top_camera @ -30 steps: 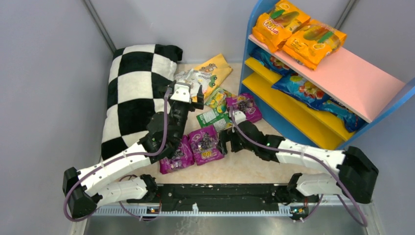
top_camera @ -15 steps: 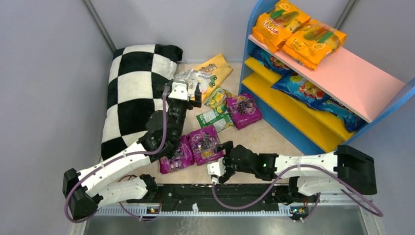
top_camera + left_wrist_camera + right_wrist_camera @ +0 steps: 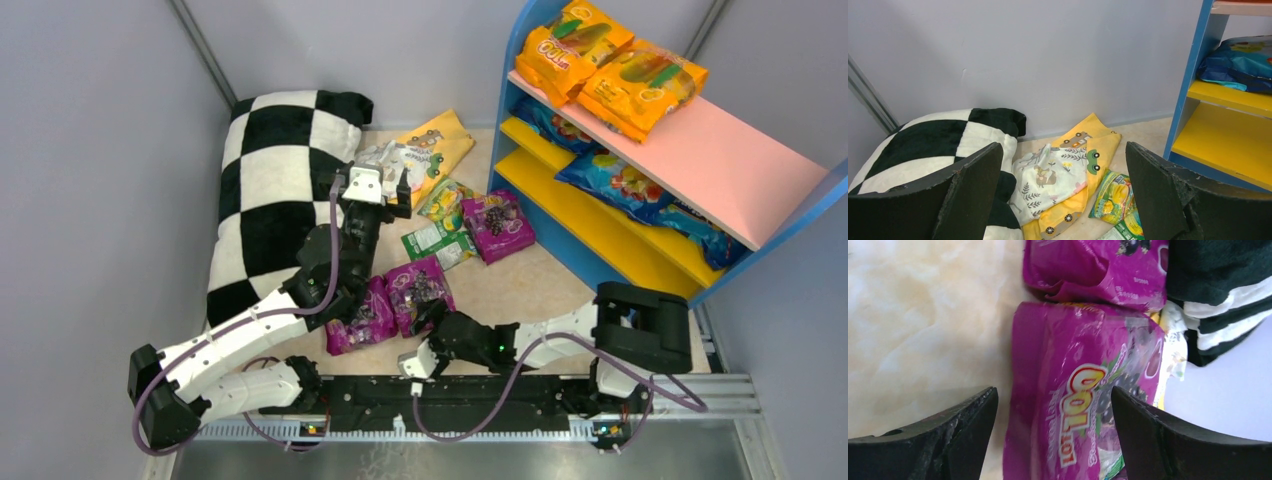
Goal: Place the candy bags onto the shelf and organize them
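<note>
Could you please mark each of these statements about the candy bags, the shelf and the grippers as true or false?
1. Two orange candy bags lie on the pink top board of the shelf. True.
2. The left gripper holds a green bag. False: its jaws are wide open and empty.
3. Three purple candy bags lie on the table. True.
4. The blue candy bags lie on the table. False: they rest on the shelf's yellow boards.
5. The right gripper is shut. False: its jaws stand apart, facing a purple bag.
</note>
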### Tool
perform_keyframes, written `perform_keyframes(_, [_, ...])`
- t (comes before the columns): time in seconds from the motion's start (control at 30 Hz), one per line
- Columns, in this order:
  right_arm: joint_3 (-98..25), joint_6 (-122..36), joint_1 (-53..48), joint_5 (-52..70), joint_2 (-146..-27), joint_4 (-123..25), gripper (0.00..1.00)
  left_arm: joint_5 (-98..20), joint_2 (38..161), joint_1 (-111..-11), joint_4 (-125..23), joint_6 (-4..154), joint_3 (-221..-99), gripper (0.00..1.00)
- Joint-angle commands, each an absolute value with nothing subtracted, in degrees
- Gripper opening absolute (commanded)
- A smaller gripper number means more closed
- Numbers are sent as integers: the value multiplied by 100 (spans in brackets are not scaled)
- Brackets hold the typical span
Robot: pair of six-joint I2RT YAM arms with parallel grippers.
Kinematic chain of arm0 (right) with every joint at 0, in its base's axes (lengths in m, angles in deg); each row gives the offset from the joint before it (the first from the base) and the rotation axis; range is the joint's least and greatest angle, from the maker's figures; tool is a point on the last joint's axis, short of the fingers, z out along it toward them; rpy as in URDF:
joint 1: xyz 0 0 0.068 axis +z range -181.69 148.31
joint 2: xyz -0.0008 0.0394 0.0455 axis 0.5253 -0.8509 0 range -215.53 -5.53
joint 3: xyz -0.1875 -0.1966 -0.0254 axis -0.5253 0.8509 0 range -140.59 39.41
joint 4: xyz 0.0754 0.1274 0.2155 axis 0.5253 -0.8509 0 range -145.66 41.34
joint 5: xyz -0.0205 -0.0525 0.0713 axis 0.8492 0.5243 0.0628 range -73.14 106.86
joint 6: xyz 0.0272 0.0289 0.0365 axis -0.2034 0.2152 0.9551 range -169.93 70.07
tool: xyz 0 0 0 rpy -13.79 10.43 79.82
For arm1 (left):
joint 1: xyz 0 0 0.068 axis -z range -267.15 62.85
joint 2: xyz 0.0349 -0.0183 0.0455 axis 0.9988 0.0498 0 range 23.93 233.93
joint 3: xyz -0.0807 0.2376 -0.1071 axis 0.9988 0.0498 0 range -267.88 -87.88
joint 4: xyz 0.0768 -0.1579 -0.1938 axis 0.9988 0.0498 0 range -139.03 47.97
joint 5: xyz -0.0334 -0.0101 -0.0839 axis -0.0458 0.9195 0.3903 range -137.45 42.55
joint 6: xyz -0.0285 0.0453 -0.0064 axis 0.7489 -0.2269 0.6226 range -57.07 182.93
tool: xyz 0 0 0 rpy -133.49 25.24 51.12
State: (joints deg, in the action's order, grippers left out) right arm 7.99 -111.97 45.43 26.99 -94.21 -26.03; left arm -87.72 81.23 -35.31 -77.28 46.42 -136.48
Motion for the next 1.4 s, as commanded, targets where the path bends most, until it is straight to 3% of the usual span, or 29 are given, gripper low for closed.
perform_keyframes(0.0, [565, -11512, 4729, 3767, -10056, -1189, 80, -8715, 8107, -3555, -7877, 4738, -13868, 99])
perform_keyframes(0.27, [963, -11489, 4885, 4221, -10275, 197, 45, -8700, 8105, -3573, -7856, 4764, -13876, 99])
perform_keyframes(0.47, [1077, -11199, 4944, 4549, -9889, 441, 26, -8666, 8111, -3581, -7814, 4804, -13886, 99])
perform_keyframes(0.6, [953, -10760, 4948, 4565, -9461, -167, 14, -8665, 8121, -3587, -7797, 4816, -13895, 99])
perform_keyframes(0.77, [728, -10286, 4908, 4942, -8847, -869, 11, -8656, 8106, -3591, -7769, 4848, -13912, 99])
perform_keyframes(0.83, [740, -10087, 4871, 4951, -8487, -1099, 0, -8648, 8102, -3591, -7753, 4864, -13918, 99])
perform_keyframes(1.13, [597, -9418, 4489, 5198, -6739, -2277, 0, -8670, 8065, -3599, -7722, 4887, -13930, 99])
perform_keyframes(1.37, [-198, -9801, 3621, 5846, -6281, -3753, 0, -8674, 8065, -3599, -7716, 4905, -13941, 99])
